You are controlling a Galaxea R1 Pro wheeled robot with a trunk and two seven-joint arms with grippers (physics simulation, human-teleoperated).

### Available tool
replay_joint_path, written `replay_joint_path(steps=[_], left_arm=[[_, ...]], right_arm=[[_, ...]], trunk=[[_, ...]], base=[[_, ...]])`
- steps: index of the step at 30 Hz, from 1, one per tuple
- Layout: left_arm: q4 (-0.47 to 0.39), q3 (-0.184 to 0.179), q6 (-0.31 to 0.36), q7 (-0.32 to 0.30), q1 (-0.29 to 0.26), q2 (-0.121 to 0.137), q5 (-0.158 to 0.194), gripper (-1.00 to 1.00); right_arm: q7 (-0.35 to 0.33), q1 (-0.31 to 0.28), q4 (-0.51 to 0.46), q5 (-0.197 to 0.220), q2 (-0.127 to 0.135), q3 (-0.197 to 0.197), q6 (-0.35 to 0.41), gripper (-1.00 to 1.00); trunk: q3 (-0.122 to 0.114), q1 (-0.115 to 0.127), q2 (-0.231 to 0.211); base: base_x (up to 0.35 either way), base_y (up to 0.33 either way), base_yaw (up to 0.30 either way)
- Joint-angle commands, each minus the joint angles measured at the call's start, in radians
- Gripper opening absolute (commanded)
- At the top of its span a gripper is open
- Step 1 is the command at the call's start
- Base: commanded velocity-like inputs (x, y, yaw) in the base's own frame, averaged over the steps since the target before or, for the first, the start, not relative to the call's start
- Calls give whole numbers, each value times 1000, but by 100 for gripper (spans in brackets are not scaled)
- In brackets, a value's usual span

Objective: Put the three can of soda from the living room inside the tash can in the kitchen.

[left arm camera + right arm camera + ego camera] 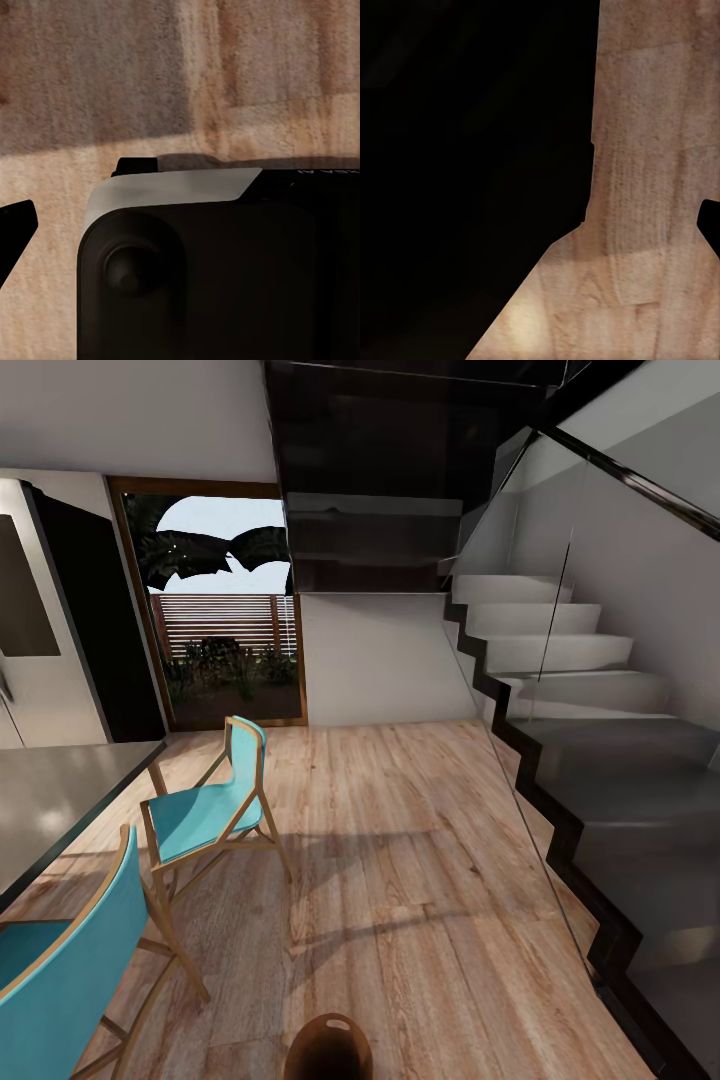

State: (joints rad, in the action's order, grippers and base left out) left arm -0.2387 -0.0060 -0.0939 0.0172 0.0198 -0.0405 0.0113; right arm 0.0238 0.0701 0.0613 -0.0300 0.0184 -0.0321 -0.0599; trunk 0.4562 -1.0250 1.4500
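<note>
The tash can point(328, 1048), a round brown bin with a dark slot near its rim, stands on the light wood floor at the near edge of the head view, just in front of me. No can of soda is in view. In the left wrist view, one dark fingertip point(16, 229) pokes in over the floor beside a black and grey part of my own body point(202, 262). In the right wrist view a dark fingertip point(710, 225) shows at the edge, beside a large black shape. Neither pair of jaws shows fully.
A steel fridge point(40, 650) stands at the far left. A dark table point(55, 800) and two turquoise chairs point(205, 815) line the left side. Stairs with a glass rail point(590, 740) run along the right. A wood-framed glass door point(225, 610) is ahead, with open wood floor point(400, 840) between.
</note>
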Motion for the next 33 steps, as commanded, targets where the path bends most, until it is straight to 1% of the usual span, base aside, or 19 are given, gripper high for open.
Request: replay_joint_path(steps=[1, 33], left_arm=[[0, 0, 0, 0, 0, 0, 0, 100], [0, 0, 0, 0, 0, 0, 0, 100]], right_arm=[[0, 0, 0, 0, 0, 0, 0, 100], [0, 0, 0, 0, 0, 0, 0, 100]], trunk=[[0, 0, 0], [0, 0, 0]], base=[[0, 0, 0], [0, 0, 0]])
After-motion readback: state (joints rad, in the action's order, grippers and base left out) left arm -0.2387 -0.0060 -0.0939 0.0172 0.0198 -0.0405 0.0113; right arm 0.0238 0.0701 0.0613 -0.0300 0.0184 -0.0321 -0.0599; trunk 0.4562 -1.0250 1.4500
